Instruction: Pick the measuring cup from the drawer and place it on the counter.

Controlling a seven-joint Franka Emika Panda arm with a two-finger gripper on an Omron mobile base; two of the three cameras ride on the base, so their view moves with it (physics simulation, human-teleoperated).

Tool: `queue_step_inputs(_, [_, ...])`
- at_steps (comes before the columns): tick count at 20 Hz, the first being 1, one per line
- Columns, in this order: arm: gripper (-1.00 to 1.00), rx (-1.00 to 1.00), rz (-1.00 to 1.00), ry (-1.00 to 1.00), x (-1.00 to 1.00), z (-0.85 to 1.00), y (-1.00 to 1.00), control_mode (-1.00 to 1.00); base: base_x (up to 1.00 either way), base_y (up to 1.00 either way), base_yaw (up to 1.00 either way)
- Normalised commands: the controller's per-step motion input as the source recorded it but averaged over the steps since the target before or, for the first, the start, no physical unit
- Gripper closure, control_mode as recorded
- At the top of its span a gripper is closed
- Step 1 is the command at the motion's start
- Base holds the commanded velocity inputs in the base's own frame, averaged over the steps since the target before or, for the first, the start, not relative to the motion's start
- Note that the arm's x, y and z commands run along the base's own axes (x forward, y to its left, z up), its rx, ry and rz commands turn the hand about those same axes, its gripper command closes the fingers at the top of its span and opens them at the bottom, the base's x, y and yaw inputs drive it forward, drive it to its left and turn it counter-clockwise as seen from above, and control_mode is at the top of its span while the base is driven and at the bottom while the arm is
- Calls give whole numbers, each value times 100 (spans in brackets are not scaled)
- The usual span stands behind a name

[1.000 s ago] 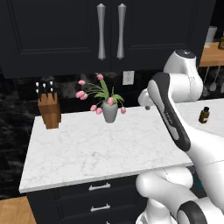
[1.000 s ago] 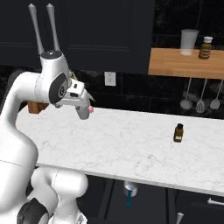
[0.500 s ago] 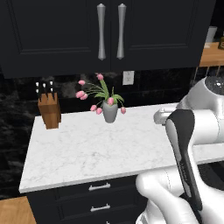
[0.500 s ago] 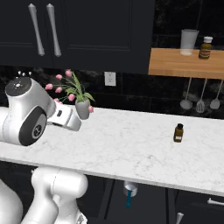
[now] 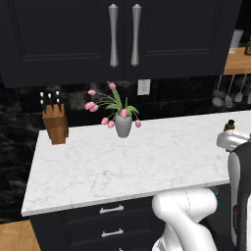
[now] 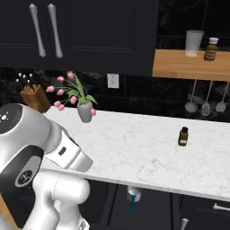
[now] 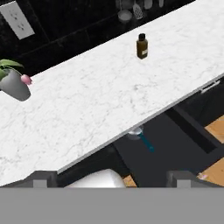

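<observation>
My fingers [image 7: 109, 177] are spread apart, holding nothing, above the desk [image 7: 87, 100] edge. The measuring cup [image 7: 140, 134] lies in the open drawer [image 7: 175, 144], partly under that edge. On the desk: brown bottle [image 7: 141, 46], flower vase [image 7: 15, 85], knife block [image 5: 55, 122].

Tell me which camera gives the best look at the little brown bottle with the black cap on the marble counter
The hand view: the small brown glass bottle stands unobstructed on the white marble counter. The right base view shows it smaller; in the left base view the arm hides all but its top.
</observation>
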Motion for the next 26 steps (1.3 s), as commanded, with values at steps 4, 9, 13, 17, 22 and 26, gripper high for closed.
queue_step_inputs(4, [-100,18,-36,-5,-92,0,-99,-100,0,0,0])
queue_step_inputs(9, [-100,19,-27,-13,-89,-3,-100,-100,0,0,0])
queue_step_inputs(13, [-100,9,0,-1,-5,-4,-43,-100,0,0,0])
queue_step_inputs(17, [-100,5,0,0,0,-4,-26,-100,0,0,0])
queue_step_inputs(22, [-100,0,-1,4,-3,-23,-38,-100,0,0,0])
queue_step_inputs(26, [-100,1,0,7,1,-49,-29,-100,0,0,0])
